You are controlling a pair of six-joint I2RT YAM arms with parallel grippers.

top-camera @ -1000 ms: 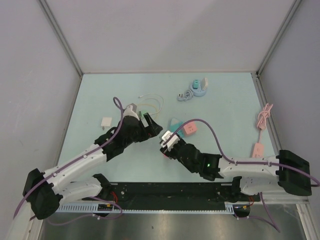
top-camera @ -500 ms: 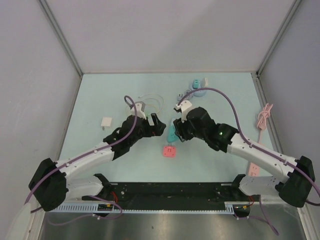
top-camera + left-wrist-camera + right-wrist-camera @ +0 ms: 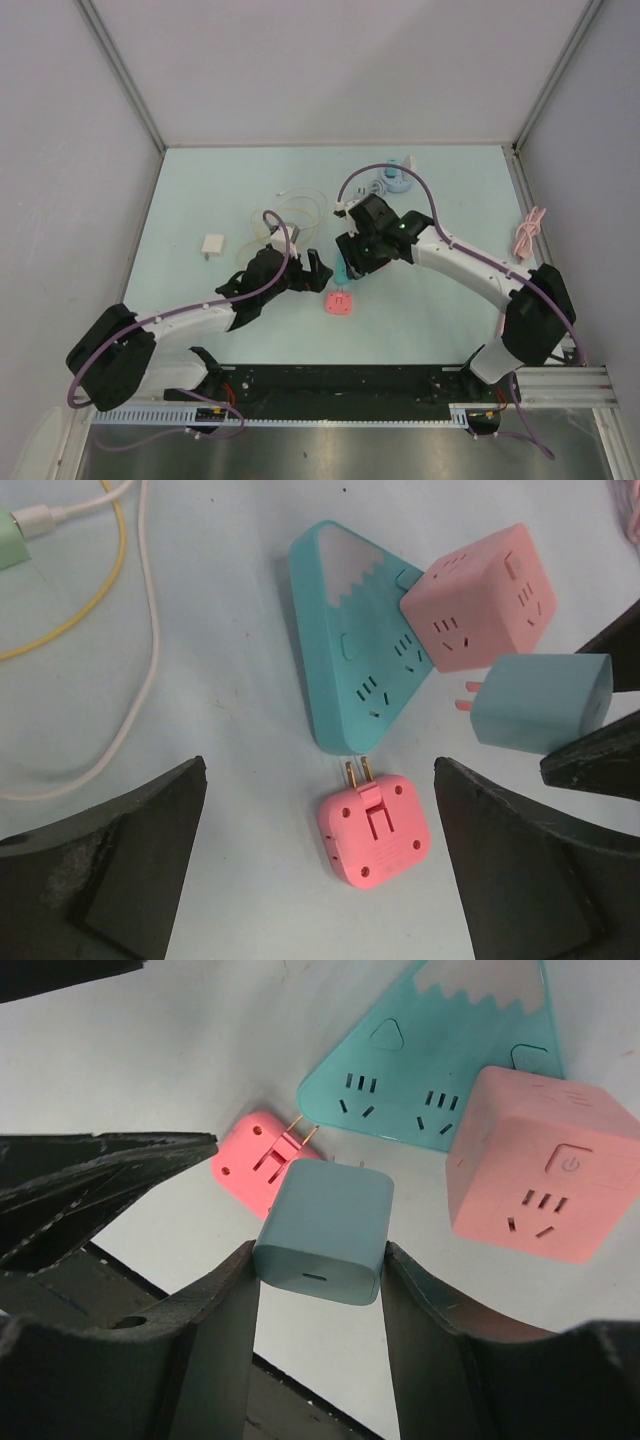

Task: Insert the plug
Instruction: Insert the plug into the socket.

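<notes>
My right gripper [image 3: 320, 1260] is shut on a pale teal charger plug [image 3: 325, 1230] and holds it above the table, prongs pointing at the sockets. A teal triangular power strip [image 3: 450, 1050] lies flat with a pink cube socket [image 3: 545, 1165] against its edge. In the left wrist view the charger [image 3: 540, 702] hangs right of the strip [image 3: 355, 650], just below the cube [image 3: 480, 595]. My left gripper [image 3: 320, 870] is open, its fingers either side of a flat pink adapter [image 3: 377, 830] lying prongs-up against the strip. In the top view both grippers [image 3: 312, 272] [image 3: 352, 262] meet mid-table.
White and yellow cables [image 3: 295, 205] loop behind the left gripper, with a green plug end [image 3: 15, 535]. A small white adapter [image 3: 212, 245] lies at the left. A teal cable reel [image 3: 392, 178] sits at the back and a pink cord [image 3: 528, 235] at the right edge.
My right gripper has turned beside the strip, holding the charger. My left gripper has come lower, over the pink adapter.
</notes>
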